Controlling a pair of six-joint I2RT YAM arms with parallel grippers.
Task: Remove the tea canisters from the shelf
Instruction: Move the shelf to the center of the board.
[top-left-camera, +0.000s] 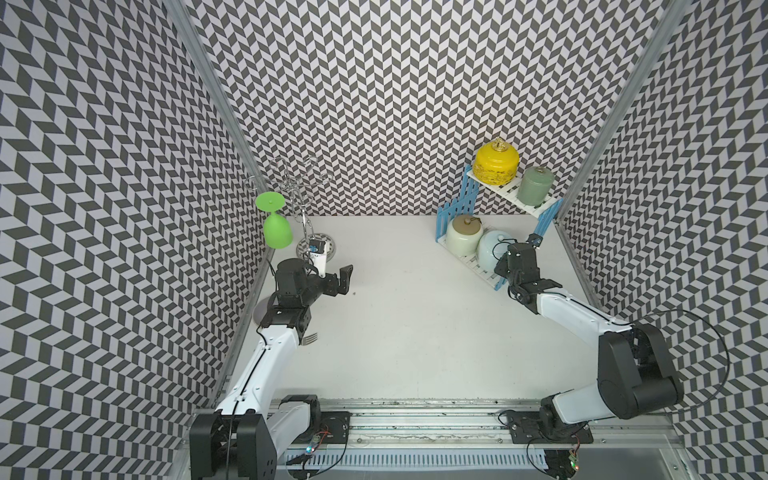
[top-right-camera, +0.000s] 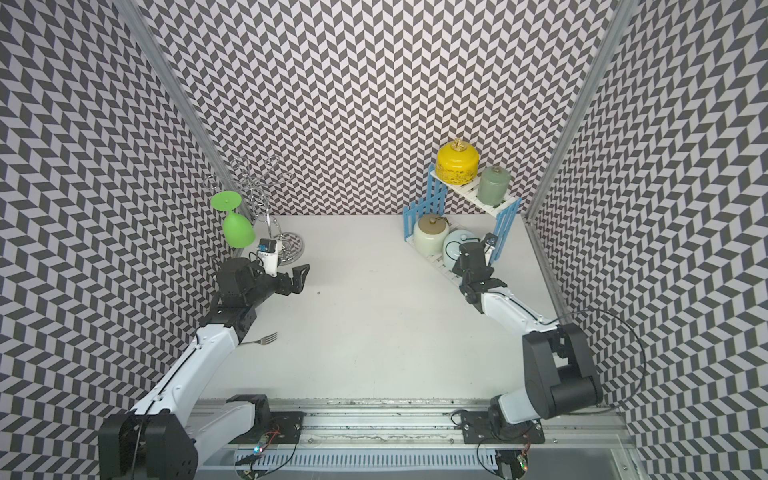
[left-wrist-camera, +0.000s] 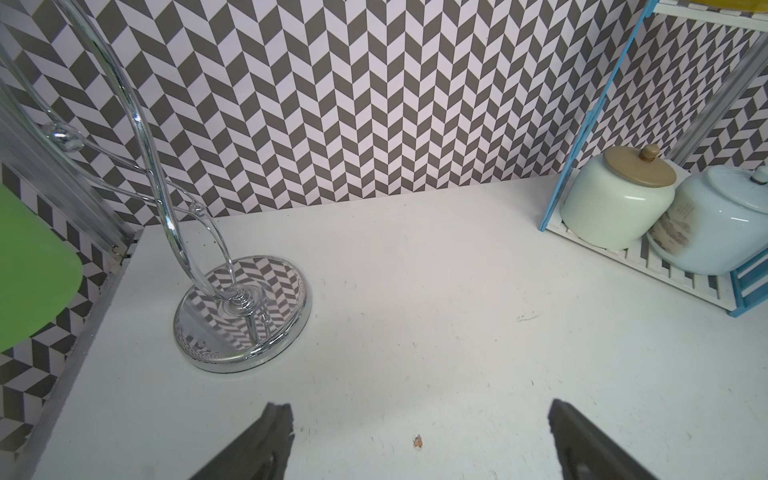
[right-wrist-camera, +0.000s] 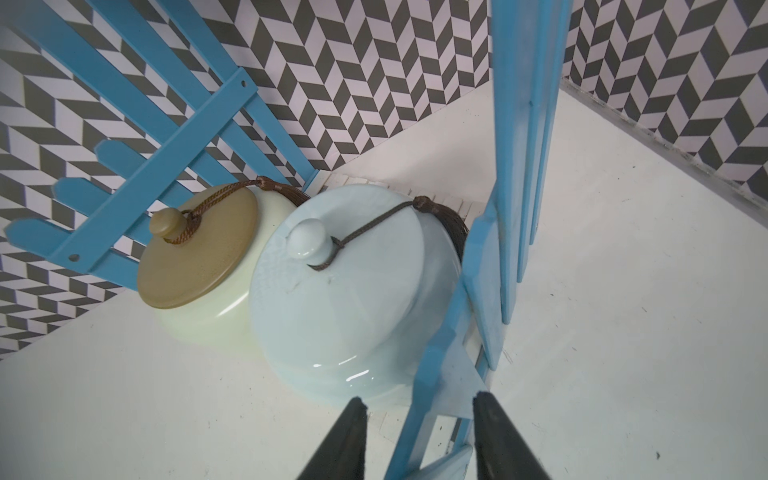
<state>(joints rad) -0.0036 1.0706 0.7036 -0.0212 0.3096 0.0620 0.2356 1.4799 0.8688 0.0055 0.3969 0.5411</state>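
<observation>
In both top views all four tea canisters sat on the shelf (top-left-camera: 452, 212): yellow canister (top-left-camera: 496, 164) and sage canister (top-left-camera: 536, 187) above, cream canister (top-left-camera: 462, 239) and pale blue canister (top-left-camera: 490, 248) below. The goblet (top-right-camera: 237, 235), wire stand (top-right-camera: 293, 254) and fork (top-right-camera: 268, 338) lay well apart from it.

In the left wrist view the left fingers (left-wrist-camera: 272, 440) gaped wide over the bench (left-wrist-camera: 415, 291).

In the right wrist view the right fingers (right-wrist-camera: 353, 436) stood apart astride the shelf's blue side panel, not around the pale blue canister. Closing there would likely drag or tip the shelf and topple the upper jars.
</observation>
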